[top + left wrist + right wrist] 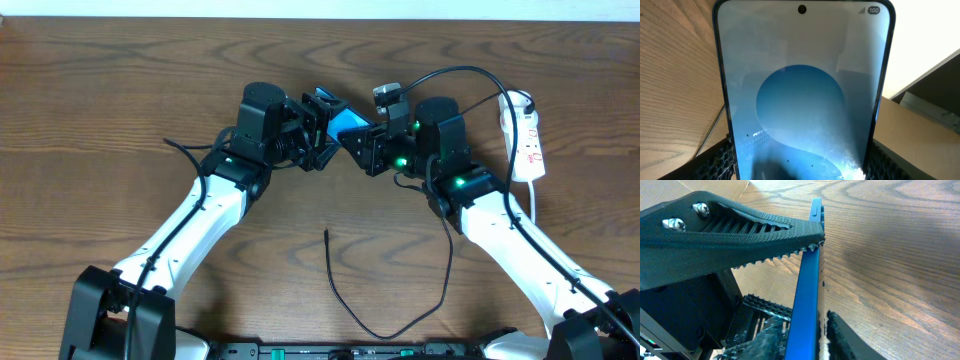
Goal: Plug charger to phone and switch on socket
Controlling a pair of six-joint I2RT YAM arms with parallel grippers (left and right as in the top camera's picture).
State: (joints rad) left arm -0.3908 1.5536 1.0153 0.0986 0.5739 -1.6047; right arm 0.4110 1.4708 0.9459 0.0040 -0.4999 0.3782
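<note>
We see the left gripper (330, 128) and right gripper (362, 146) meeting over a brown table (120, 80) with a strong wood grain. The phone (350, 123), a thin slab with a glossy blue screen, is between them. The left claw is clenched on it: in its wrist view the screen (800, 100) faces the camera, pale with a darker blue disc, and ribbed black pads (722, 161) press its two long edges. In the right wrist view the phone stands edge-on, a smooth blue strip (807, 295). The upper finger (740, 235) touches it with saw-toothed rubber, and the lower finger (850, 342) sits just beside it. We cannot tell whether this claw grips. The charger (328, 250), a thin black cable, lies looped on the table, its tip well apart from the phone. The socket (530, 135), a white plastic strip with red markings, lies at the right, trailing its white cord (533, 205).
</note>
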